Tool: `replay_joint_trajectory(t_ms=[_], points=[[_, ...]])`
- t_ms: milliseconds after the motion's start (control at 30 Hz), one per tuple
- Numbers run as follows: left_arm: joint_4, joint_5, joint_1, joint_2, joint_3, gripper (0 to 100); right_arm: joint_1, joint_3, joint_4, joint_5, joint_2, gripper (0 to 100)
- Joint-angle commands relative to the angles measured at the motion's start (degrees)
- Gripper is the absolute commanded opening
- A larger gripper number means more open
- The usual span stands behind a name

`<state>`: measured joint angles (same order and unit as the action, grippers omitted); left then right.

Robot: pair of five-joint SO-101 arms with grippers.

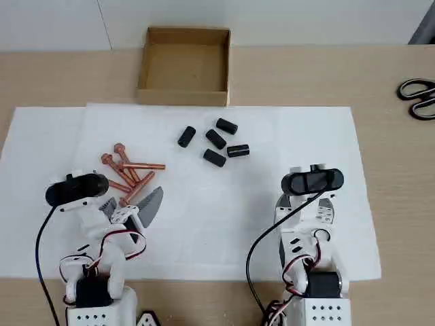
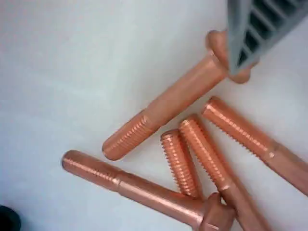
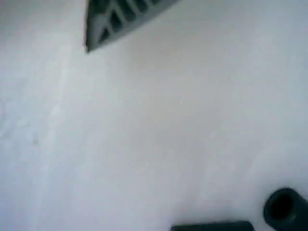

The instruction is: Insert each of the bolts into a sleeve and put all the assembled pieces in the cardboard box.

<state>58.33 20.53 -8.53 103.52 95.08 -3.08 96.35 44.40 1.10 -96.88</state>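
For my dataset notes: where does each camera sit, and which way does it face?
High view: fixed above the table, looking down on cardboard box, copper bolts, black sleeves; both arms show.
Left wrist view: on the left arm, facing down at bolts; a finger of the left gripper shows.
Right wrist view: on the right arm, facing white paper, two sleeves; part of the right gripper shows.
Shared with high view: bolts, left wrist; sleeves, right wrist.

Paper (image 3: 144, 144): white, plain, spread across nearly the whole frame.
End-on sleeve (image 3: 284, 207): black, round bore toward the camera, lying on the paper in a frame corner.
Sideways sleeve (image 3: 211, 225): black, cut off by the frame edge, near the first, not touching.
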Motion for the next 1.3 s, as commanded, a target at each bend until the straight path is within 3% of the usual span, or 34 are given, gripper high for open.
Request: replay_joint_trajectory(t_ms=[0, 1000, 1267], points=[[-1.3, -0.1, 0.1, 0.6, -0.1, 38, 0.4, 0.4, 0.2, -0.4, -0.9, 26.8], [-3.8, 0.0, 1.7, 0.5, 0.0, 38, -1.1, -1.9, 2.2, -0.5, -0.7, 26.8], [5.8, -0.2, -0.4, 0.4, -8.6, 38, -1.1, -16.1, 13.8, -0.5, -0.4, 26.8]])
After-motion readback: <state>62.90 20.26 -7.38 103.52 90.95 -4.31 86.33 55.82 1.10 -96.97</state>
